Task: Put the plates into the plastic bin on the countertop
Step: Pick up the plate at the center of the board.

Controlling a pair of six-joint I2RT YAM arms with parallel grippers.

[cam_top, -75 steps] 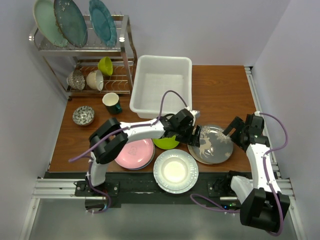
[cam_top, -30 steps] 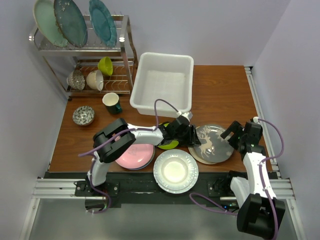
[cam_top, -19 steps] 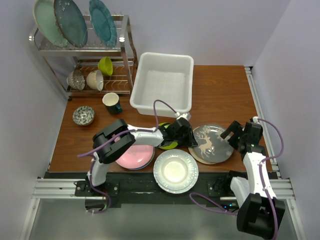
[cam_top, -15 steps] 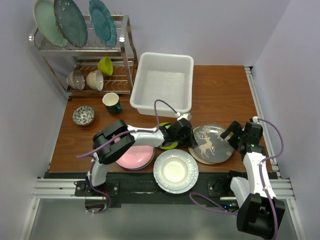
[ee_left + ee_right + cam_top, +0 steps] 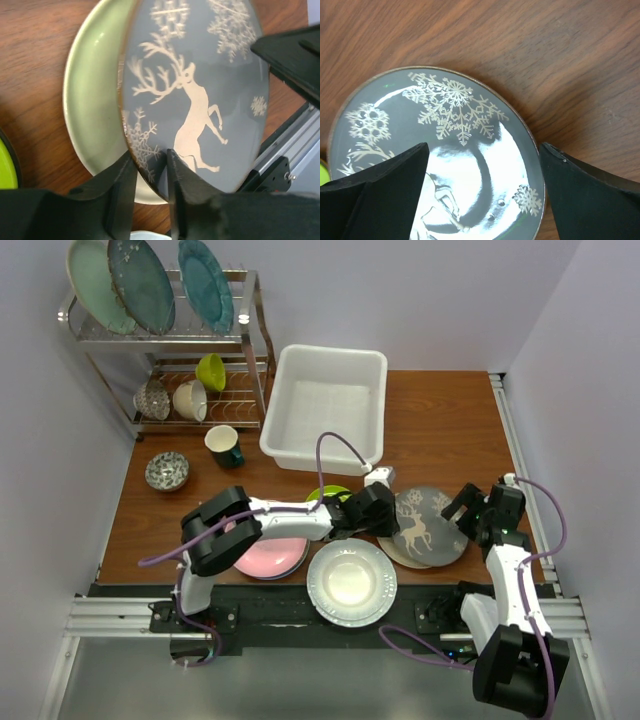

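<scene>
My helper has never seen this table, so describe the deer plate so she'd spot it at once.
Start at the white plastic bin at the back of the countertop and come toward the near edge, slightly right. There the grey deer plate sits over a paler plate, its rim between the left fingers. It alone carries a white stag and snowflakes.

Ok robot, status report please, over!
Left gripper shut on deer plate rim, plate tilted up off pale plate underneath. Right gripper open over its other edge. Bin holds no plates yet. Nothing blocking the bin.
</scene>
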